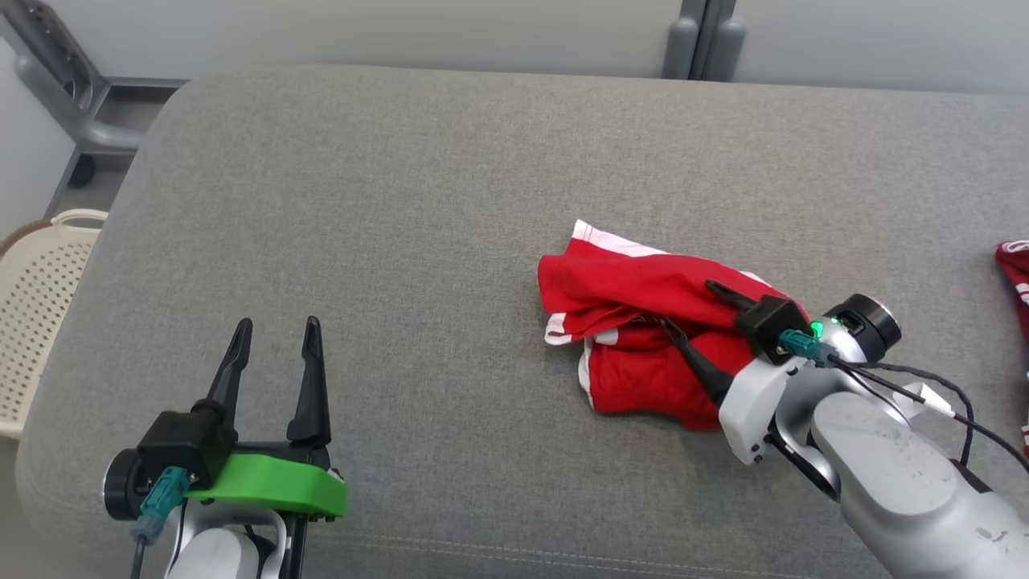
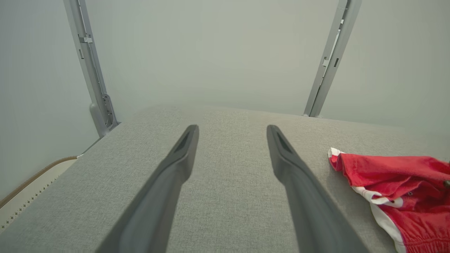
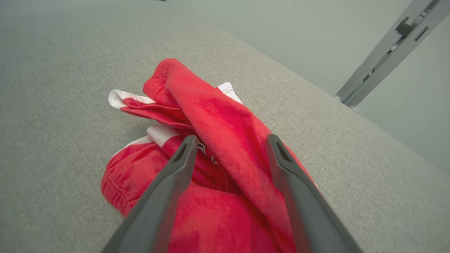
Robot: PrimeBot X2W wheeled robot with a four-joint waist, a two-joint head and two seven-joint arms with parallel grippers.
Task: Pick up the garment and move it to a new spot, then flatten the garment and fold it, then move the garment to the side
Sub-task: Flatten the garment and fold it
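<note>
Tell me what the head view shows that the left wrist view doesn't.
The head view adds the right gripper, open at the red garment, a second red cloth at the right edge, and the green bracket behind the left gripper. The left wrist view adds the upper lengths of the grey uprights. Both share the grey padded surface, the red garment, the open left gripper and the cream basket.

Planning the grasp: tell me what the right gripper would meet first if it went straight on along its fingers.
The right gripper would meet the red garment first; its raised fold lies between the open jaws, depth unclear.
</note>
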